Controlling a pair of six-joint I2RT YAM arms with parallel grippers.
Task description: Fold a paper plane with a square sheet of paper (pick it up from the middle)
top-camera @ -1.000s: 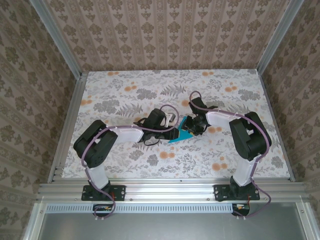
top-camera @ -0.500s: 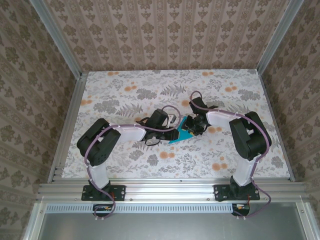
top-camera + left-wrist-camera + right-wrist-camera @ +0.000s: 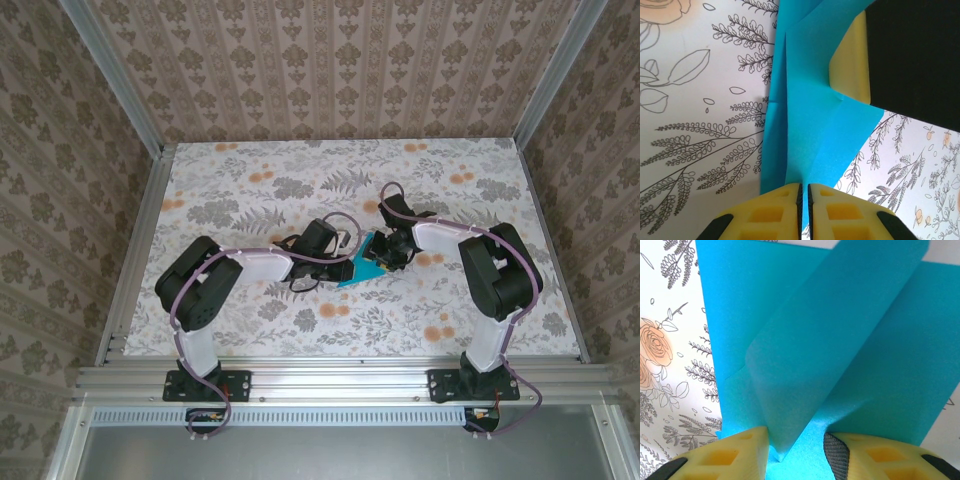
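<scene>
Left gripper [image 3: 804,192] closing on the near edge of the teal paper [image 3: 810,125].
My right gripper [image 3: 795,442] straddles a raised flap, jaws part-spread; whether it grips, I cannot tell. The paper lies creased ahead of both, on the floral table [image 3: 695,140].

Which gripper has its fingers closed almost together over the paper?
The left gripper: its yellow fingers nearly meet, closing on the teal paper at its edge. The right gripper stands wider, a raised fold between its fingers.

paper [image 3: 810,125] between left hand [image 3: 804,187], right hand [image 3: 795,440]
</scene>
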